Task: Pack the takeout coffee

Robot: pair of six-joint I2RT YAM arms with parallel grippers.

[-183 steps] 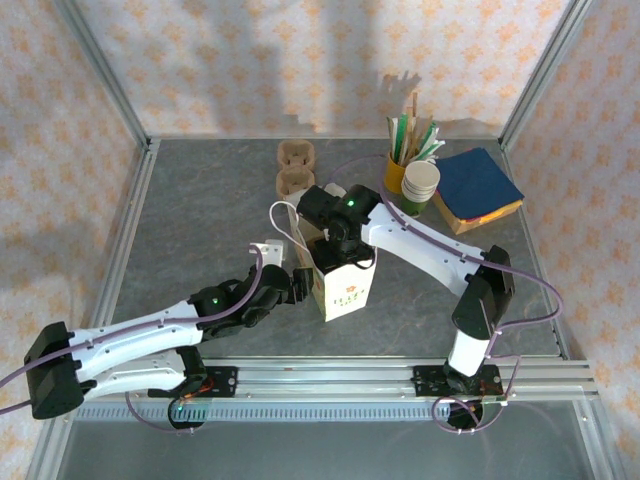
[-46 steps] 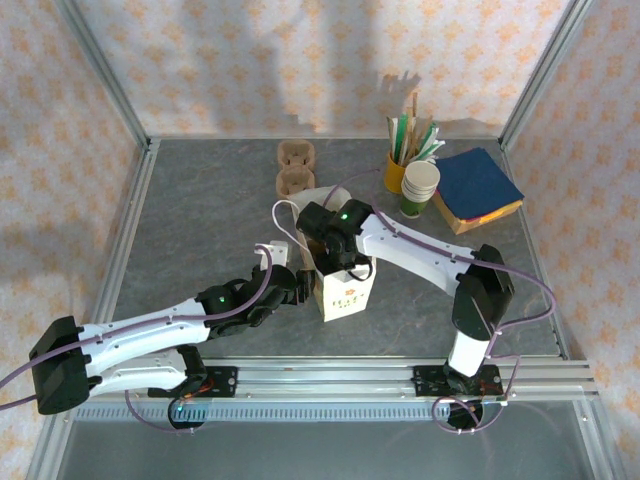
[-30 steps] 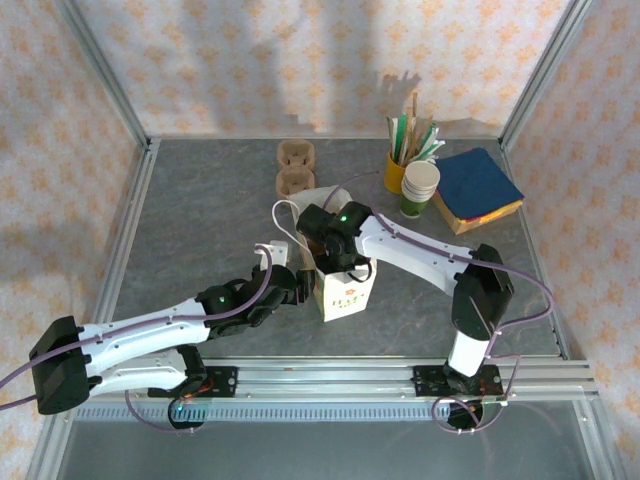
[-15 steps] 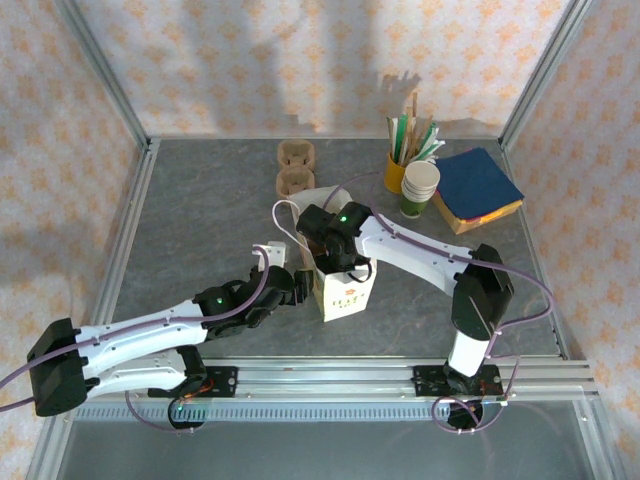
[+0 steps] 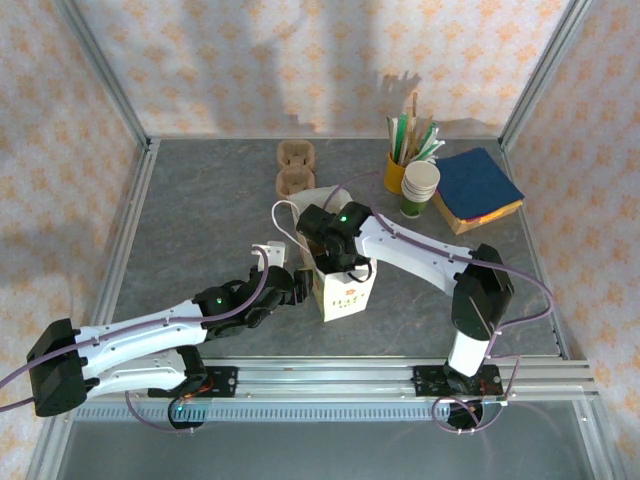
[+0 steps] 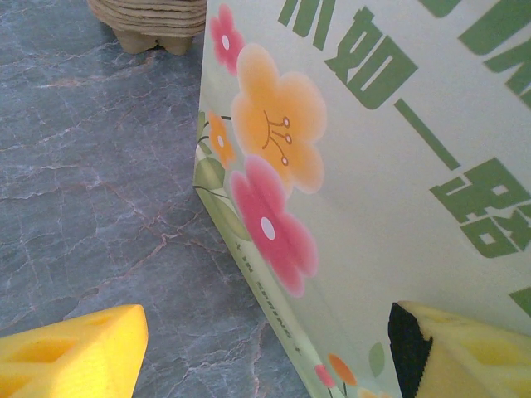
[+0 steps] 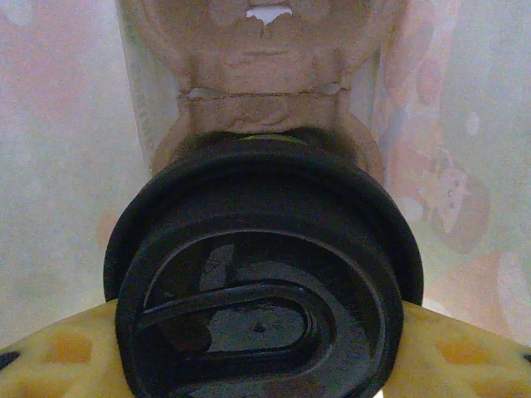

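Note:
A pale green paper bag [image 5: 345,292] printed with flowers stands upright at the table's middle. My right gripper [image 5: 336,262] reaches down into its open top. In the right wrist view the takeout coffee's black lid [image 7: 261,274] sits between the yellow fingers [image 7: 58,356], gripper [image 7: 261,352] shut on it, the bag's walls all around. A brown cardboard carrier [image 7: 265,75] lies below it inside the bag. My left gripper [image 5: 300,285] is at the bag's left side, open, with nothing between its spread fingers [image 6: 75,352].
A stack of brown cardboard carriers [image 5: 295,168] lies behind the bag. At the back right stand a yellow cup of sticks and straws [image 5: 398,170], a lidless stack of white-and-green cups [image 5: 420,188] and a pile of blue napkins [image 5: 478,185]. Metal frame rails border the table.
Over the earlier seconds my right gripper sank lower into the bag with the coffee. In the last second both arms and the bag have hardly moved.

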